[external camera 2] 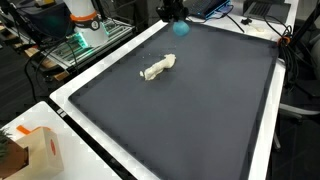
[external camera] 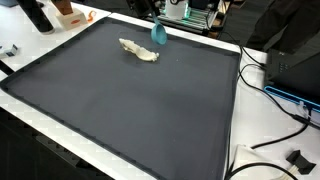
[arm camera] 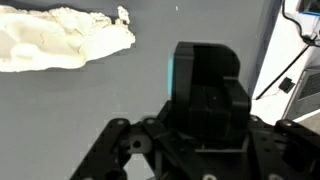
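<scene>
While the crumpled pale cloth [external camera: 138, 50] lay to the left on the dark mat [external camera: 120, 110], its length running across it, the gripper [external camera: 157, 26] just right of it had its fingers clamped on a teal scoop [external camera: 159, 37] near the mat's far edge. I judged this a carrying step; any next move called for staying clear of the cloth. The scoop's long axis seemed upright, pointing down at the mat
</scene>
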Available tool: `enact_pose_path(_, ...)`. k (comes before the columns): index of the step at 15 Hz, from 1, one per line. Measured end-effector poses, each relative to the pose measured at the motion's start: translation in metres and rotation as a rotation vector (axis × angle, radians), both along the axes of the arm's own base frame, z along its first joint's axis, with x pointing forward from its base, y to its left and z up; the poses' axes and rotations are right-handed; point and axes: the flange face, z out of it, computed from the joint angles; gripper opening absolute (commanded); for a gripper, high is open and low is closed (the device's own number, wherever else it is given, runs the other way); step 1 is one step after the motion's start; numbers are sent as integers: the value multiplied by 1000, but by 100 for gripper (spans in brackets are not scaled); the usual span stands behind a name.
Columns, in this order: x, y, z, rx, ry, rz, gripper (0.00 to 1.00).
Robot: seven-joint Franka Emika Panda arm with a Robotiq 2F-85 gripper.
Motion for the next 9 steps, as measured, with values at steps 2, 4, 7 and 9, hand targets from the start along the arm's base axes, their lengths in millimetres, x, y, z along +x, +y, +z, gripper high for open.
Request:
enact_pose_path(2,-5,-13,-7,42,28,-16,25)
enact_pose_path(4,-11,-25,-14,75,52,-32,25)
enact_pose_path(7,-18,-44,-25,117,82,-60,25)
enact_pose_path(9,-24,-55,-31,144,95,-75,25)
